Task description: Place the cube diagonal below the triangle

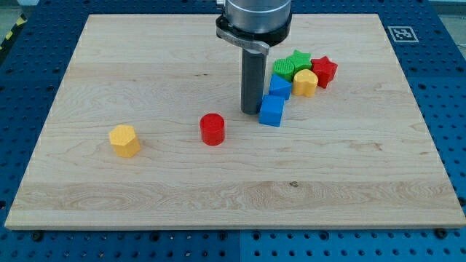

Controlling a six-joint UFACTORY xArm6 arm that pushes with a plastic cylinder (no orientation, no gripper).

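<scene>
Camera view, the only one supplied. The arm carries no pincer; it ends in a dark rod, so there is no apart or together state to report. My tip (252, 111) sits on the tabletop (87, 65), touching or just short of the left face of the blue cube (271, 110); contact cannot be confirmed.

Taking the blue cube as landmark: a second blue block (280, 86), which I judge to be the triangle, lies just above it toward the view's top and a little to the right, the two touching or nearly so. Beyond that, further up and right, sit a yellow block (305, 82), a green star-shaped block (293, 65) and a red block (325, 70), all packed close. Well to the cube's left and slightly lower lies a red cylinder (212, 129); further left again, a yellow block (124, 140) stands alone.

Judgement: the cube already lies below and slightly left of the triangle, so only a small correction appears outstanding. To do it well, the push should be short and through the cube's middle, so it slides without turning. A push toward the right risks driving the cube into the triangle and disturbing the cluster; the tip would better come round to the cube's upper side and ease it downward, clear of its neighbour.
</scene>
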